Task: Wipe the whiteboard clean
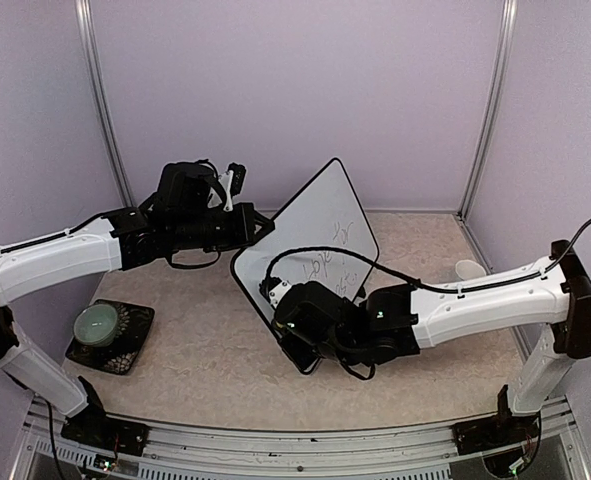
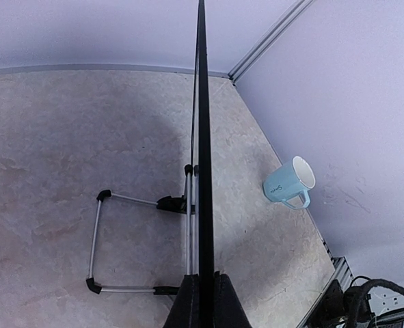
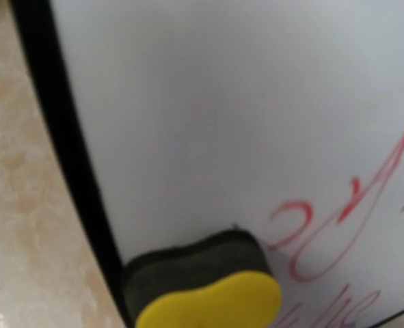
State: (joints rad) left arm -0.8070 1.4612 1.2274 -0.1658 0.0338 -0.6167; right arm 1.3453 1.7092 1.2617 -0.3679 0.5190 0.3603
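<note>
- the whiteboard point(image 1: 320, 225) stands tilted near the middle of the table point(image 1: 195, 365), propped on a wire stand point(image 2: 93, 239) behind it.
- the left gripper point(image 2: 202, 297) is pinched onto the board's black frame at its left edge, one finger on each side.
- the right gripper point(image 1: 273, 293) is at the board's near left face. its fingers are nearly closed, holding the eraser.
- a yellow sponge eraser point(image 3: 202, 290) is held dark side against the board, just beside the frame.
- red handwriting point(image 3: 338, 225) lies right of the eraser.
- a pale blue mug point(image 2: 288, 183) stands upright at the far right.
</note>
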